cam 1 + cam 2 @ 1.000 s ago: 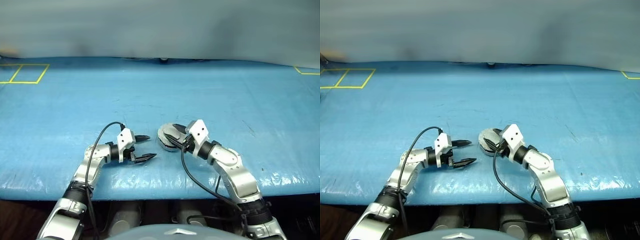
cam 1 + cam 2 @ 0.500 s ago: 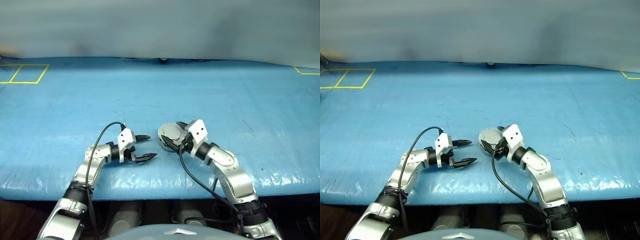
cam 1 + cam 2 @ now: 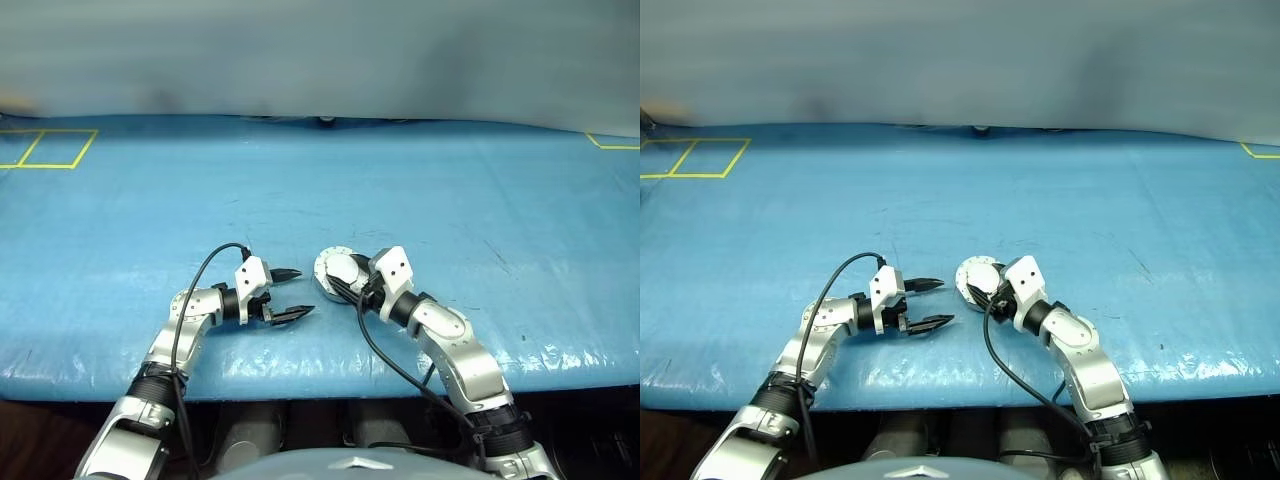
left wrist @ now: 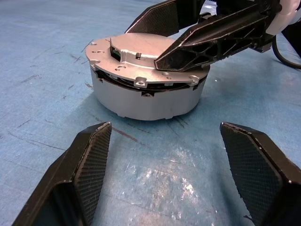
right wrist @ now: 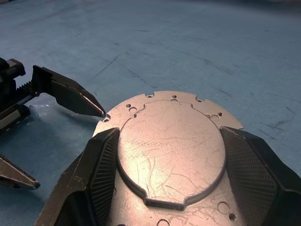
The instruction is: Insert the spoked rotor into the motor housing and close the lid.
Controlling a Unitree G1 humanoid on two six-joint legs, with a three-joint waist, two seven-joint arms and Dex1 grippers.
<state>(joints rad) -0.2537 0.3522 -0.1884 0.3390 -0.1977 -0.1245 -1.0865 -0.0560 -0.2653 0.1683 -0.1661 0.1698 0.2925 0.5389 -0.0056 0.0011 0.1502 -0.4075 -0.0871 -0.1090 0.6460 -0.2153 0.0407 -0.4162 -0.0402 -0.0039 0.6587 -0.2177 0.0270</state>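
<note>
Left wrist view gives us the closed lid [image 4: 141, 59] on the motor housing [image 4: 146, 101] — right gripper [image 5: 164, 155] fingers spread over it, left gripper [image 3: 293, 293] open beside.

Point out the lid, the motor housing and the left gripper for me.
lid [image 5: 170, 143]: right wrist view, middle of its plain silver top face.
motor housing [image 4: 141, 101]: left wrist view, its grey side wall.
left gripper [image 3: 288, 293]: left eye view, midway between its open fingertips.
</note>
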